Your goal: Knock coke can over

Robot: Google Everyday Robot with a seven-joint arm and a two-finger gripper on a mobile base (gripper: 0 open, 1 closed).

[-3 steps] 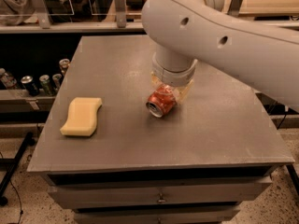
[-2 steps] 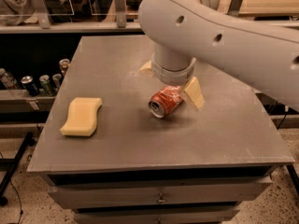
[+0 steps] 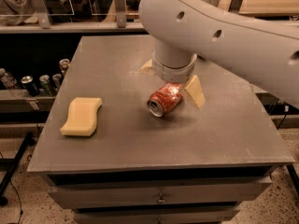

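The coke can (image 3: 163,100), red with a silver top, lies on its side near the middle of the grey table (image 3: 140,139), its top facing the front left. My gripper (image 3: 171,80) hangs just above and behind the can on the big white arm. It is open and holds nothing. One cream finger (image 3: 195,92) stands to the right of the can. The other finger (image 3: 146,67) shows behind the can to the left. The wrist hides the far end of the can.
A yellow sponge (image 3: 82,116) lies on the left part of the table. Several small dark and silver cans (image 3: 41,81) stand on a lower shelf to the left. Drawers (image 3: 159,197) sit under the table's front edge.
The gripper has opened wider and its fingers have come into view, spread apart. The can stays on its side in about the same place.
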